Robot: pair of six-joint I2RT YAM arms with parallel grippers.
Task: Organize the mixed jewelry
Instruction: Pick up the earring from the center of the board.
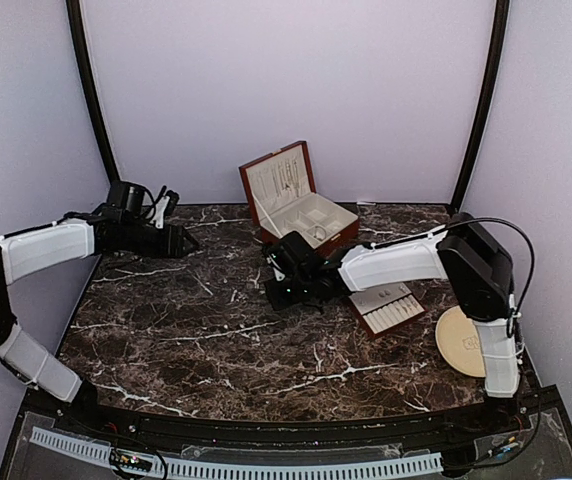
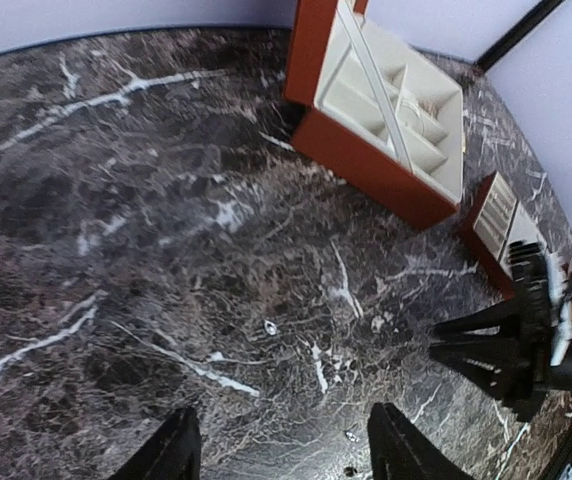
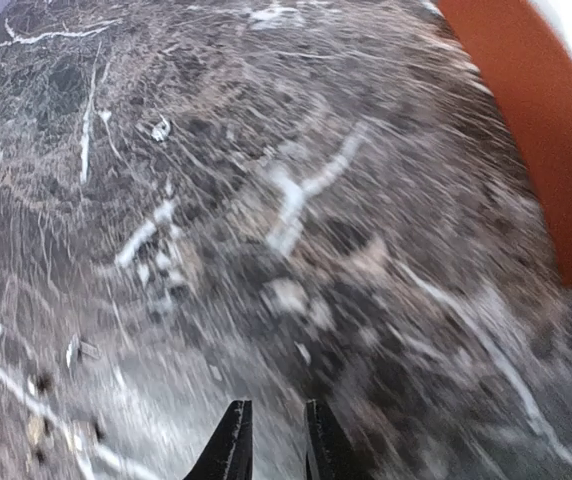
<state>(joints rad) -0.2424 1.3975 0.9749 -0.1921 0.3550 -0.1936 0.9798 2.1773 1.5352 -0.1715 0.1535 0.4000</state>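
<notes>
The mixed jewelry lies as tiny silvery pieces on the dark marble. In the left wrist view one small ring-like piece [image 2: 270,327] sits ahead of my left gripper [image 2: 284,410], and two specks [image 2: 351,435] lie near its right finger. That gripper is open and empty, hovering at the table's far left [image 1: 188,240]. The right wrist view is blurred; it shows a small piece [image 3: 159,128] far ahead and another [image 3: 76,350] to the left. My right gripper [image 3: 271,405] hangs low over the marble beside the box [image 1: 274,283], jaws a narrow gap apart with nothing seen between them.
A red-brown wooden box [image 1: 266,190] with cream lining stands open at the back centre. A small ring tray [image 1: 386,305] lies under the right forearm, and a round beige plate [image 1: 458,340] sits at the right edge. The right gripper's fingers [image 2: 466,350] show in the left wrist view.
</notes>
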